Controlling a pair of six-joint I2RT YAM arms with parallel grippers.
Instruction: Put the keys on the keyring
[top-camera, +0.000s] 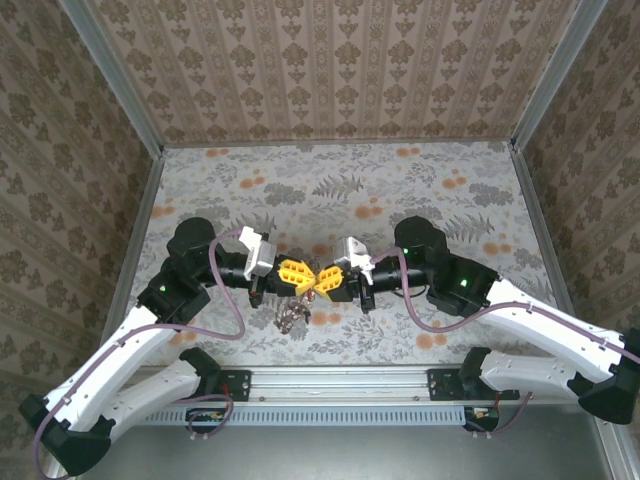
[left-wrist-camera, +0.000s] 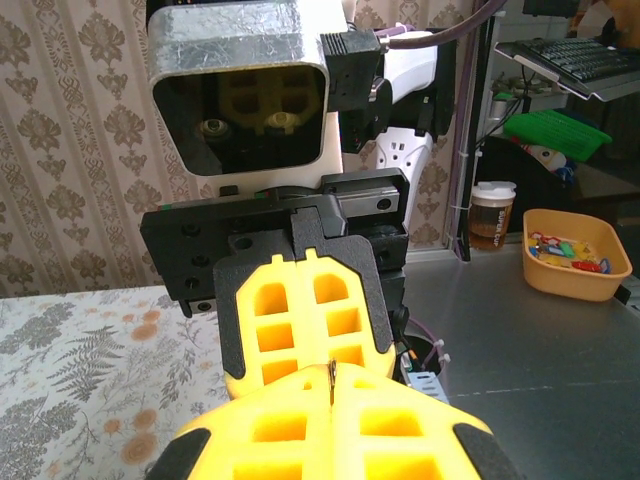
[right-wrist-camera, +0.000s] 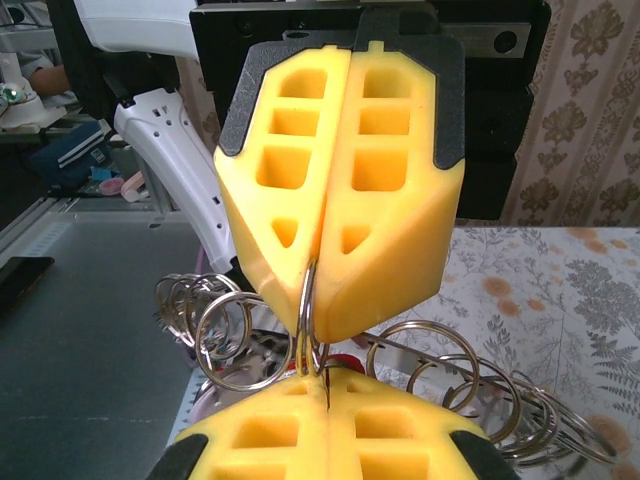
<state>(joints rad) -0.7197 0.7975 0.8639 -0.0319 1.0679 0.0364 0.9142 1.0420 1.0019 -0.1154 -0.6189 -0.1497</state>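
Left hand (top-camera: 303, 278) and right hand (top-camera: 326, 282) are facing tip to tip, both pressed together, pinching the keyring (top-camera: 290, 318), whose coils are hanging below

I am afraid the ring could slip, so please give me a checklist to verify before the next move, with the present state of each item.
1. Left end effector shut on the thin wire loop: ok.
2. Right end effector shut; the loop reaches its seam, but a real grip: cannot tell.
3. Space between the two end effectors: not ok, the tips nearly touch.
4. Keyring hanging below the tips: ok, but free of the table: cannot tell.
5. Where the keys are, on the keyring or not: cannot tell.
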